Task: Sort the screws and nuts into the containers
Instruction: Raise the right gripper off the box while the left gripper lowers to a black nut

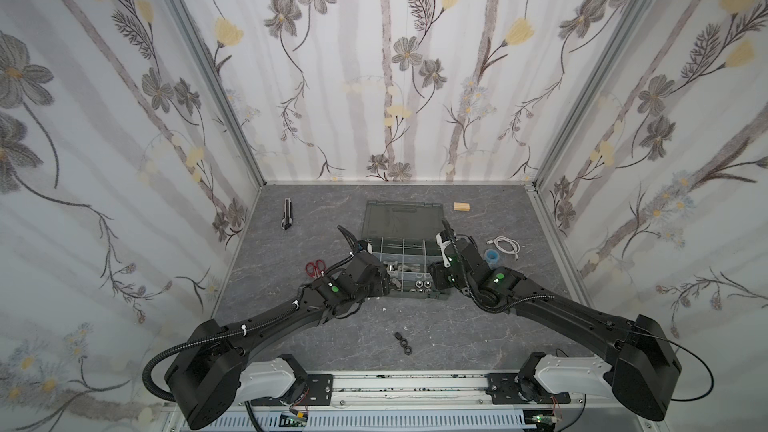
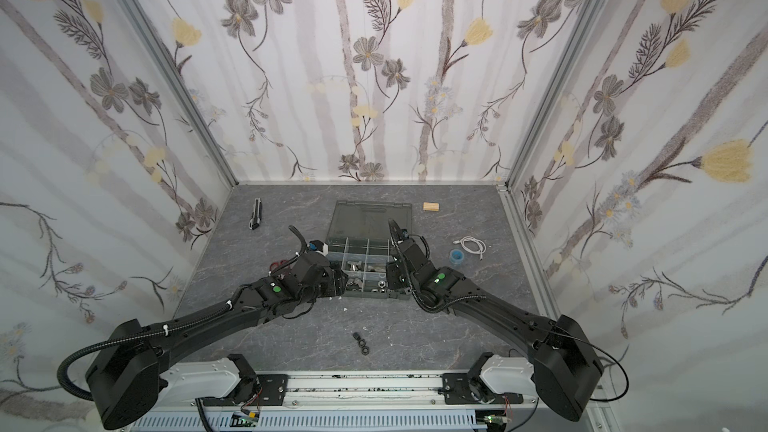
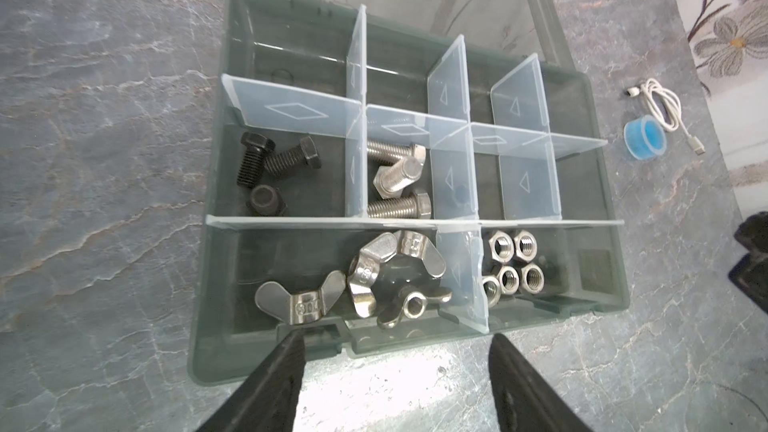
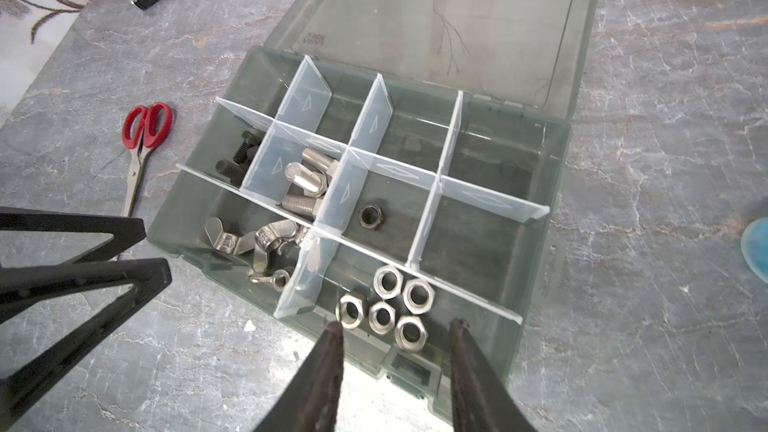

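Hovering at the near rim of the case point(image 3: 216, 284) with the left gripper point(image 3: 397, 336), fingers apart and empty, just short of the wing nuts point(image 3: 361, 284). Hovering further right along the same rim with the right gripper point(image 4: 395, 322), fingers also apart, gripping nothing, tips flanking the silver nuts point(image 4: 381, 328).

As for the case: lies mid-table, long axis left to right, lid point(image 1: 404, 216) flat open on the far side. Holds the wing nuts in the near left compartment, wings pointing every way, and five silver nuts in the near right one, holes up or nearly so.

Middle row, from the left:
- Three black screws point(image 3: 253, 160): one with axis near to far and head far, one lying roughly left to right with head right, one on end.
- Three silver screws point(image 3: 399, 176): two lying left to right with heads right, one tilted up between them.
- A single black nut point(image 4: 371, 215), flat.

Outside the case, three more black nuts point(image 1: 403, 342), loose on the table point(image 1: 457, 326), well apart from it on the near side, between the arms.
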You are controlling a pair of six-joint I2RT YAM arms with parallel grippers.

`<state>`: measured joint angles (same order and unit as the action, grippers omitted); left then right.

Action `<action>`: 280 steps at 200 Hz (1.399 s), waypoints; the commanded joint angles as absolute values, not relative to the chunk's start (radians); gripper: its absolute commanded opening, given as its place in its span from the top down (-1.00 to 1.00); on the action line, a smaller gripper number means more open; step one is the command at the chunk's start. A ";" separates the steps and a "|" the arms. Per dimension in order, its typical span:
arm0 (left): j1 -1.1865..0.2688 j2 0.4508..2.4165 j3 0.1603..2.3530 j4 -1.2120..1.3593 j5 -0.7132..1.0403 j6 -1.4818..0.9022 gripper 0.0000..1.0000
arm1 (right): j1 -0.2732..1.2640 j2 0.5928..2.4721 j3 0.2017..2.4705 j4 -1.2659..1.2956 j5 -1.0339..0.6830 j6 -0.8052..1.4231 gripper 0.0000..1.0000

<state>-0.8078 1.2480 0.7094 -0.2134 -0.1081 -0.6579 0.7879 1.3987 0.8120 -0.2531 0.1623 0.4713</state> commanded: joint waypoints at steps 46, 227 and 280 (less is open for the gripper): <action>-0.941 1.321 0.706 -0.217 -0.109 -0.694 -0.36 | 0.788 1.293 0.678 -0.199 0.187 0.562 0.14; -1.254 1.501 0.765 -0.390 -0.106 -0.910 -0.02 | 0.781 1.206 0.560 -0.164 0.187 0.590 0.12; -1.264 1.552 0.789 -0.388 -0.144 -0.934 0.23 | 0.778 1.198 0.545 -0.156 0.183 0.596 0.12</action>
<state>-1.2610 1.5414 0.7803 -0.3759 -0.1017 -0.8951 0.7776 1.2026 0.5480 -0.2050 0.1745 0.5838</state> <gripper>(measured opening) 0.397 0.439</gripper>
